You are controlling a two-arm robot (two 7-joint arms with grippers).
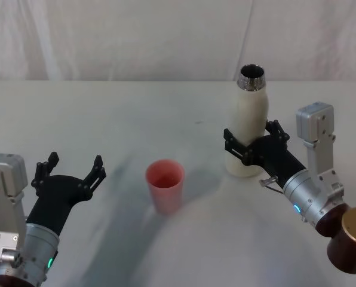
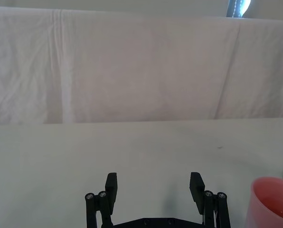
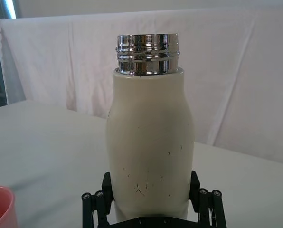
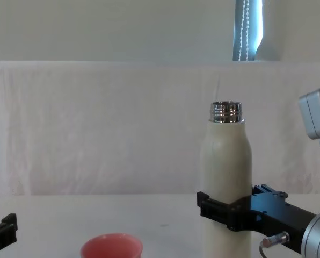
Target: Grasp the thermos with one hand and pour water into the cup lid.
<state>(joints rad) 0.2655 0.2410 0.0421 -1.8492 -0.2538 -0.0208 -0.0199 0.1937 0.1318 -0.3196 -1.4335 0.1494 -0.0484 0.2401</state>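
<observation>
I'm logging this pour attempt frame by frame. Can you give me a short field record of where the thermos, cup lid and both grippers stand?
thermos: upright on the table, uncapped
cup lid: upright, to the thermos's left, apart from it
right gripper: fingers on either side of the thermos's lower body, closed on it
left gripper: open, holding nothing, left of the cup lid
pour: not yet begun

White cloth backdrop [image 4: 95, 129] hangs behind a white table [image 1: 106, 113].
</observation>
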